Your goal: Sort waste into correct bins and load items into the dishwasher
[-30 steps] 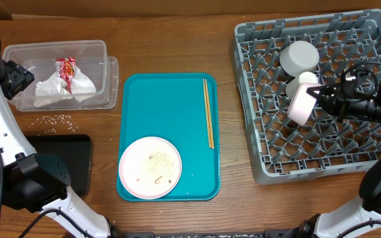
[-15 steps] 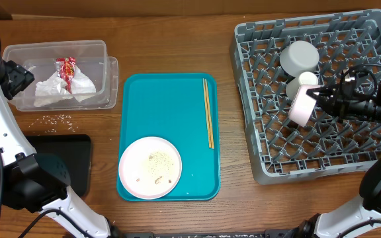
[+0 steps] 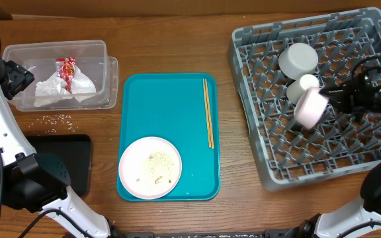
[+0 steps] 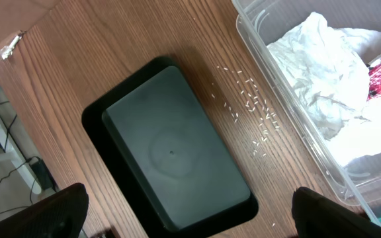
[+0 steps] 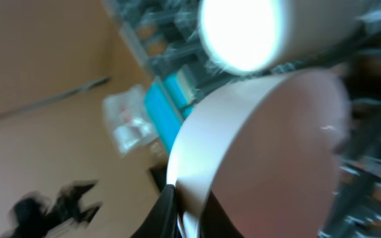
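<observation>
My right gripper (image 3: 328,97) is shut on the rim of a pale-pink bowl (image 3: 310,108), held tilted over the grey dish rack (image 3: 376,165); the bowl fills the blurred right wrist view (image 5: 263,158). Two white cups (image 3: 298,58) lie in the rack. A white plate (image 3: 150,167) with crumbs and wooden chopsticks (image 3: 208,112) rest on the teal tray (image 3: 157,99). The clear tub (image 3: 98,49) holds a napkin (image 3: 58,89) and red wrapper (image 3: 66,68). Rice grains (image 3: 55,119) lie beside the black tray (image 3: 71,155). My left gripper (image 4: 190,228) is open above the black tray (image 4: 170,152).
The rack sits skewed at the right of the wooden table, its front corner near the table edge. In the left wrist view the tub (image 4: 290,132) and rice grains (image 4: 253,109) lie right of the black tray. The left arm stands along the left edge.
My right gripper has moved right and slightly down with the pink bowl, turning it. The rack has shifted and rotated a little. The left arm has not moved.
</observation>
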Action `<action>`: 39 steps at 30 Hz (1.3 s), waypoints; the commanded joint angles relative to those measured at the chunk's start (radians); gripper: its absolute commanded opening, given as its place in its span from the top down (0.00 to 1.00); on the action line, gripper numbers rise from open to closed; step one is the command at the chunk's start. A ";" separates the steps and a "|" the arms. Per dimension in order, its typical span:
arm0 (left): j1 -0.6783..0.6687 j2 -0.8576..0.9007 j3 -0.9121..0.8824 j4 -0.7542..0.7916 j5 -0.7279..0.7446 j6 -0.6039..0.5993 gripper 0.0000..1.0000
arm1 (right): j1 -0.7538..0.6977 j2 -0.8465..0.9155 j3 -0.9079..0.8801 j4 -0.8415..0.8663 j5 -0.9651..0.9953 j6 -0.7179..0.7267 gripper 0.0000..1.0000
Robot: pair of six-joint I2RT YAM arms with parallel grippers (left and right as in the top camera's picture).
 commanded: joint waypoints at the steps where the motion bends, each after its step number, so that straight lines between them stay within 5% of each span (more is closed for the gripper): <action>1: -0.002 0.007 -0.008 0.000 0.000 0.009 0.00 | -0.022 -0.035 0.076 -0.064 0.572 0.183 0.85; 8: -0.002 0.007 -0.008 0.000 0.000 0.009 0.00 | -0.022 -0.037 0.157 -0.171 0.803 0.289 0.70; 17: -0.002 0.007 -0.008 0.000 0.000 0.009 0.00 | 0.011 -0.045 0.206 -0.272 0.818 0.289 0.69; 25: -0.002 0.007 -0.008 0.000 0.000 0.009 0.00 | 0.272 -0.090 0.207 -0.254 0.784 0.273 0.59; 32: -0.003 0.007 -0.008 0.000 0.000 0.009 0.00 | 0.523 -0.089 0.207 -0.189 0.778 0.313 0.20; 33: -0.003 0.007 -0.008 0.000 0.000 0.009 0.00 | 0.557 -0.089 0.207 -0.189 0.778 0.313 0.01; 39: -0.003 0.007 -0.008 0.000 0.000 0.009 0.00 | 0.679 -0.089 0.206 -0.127 0.787 0.364 0.00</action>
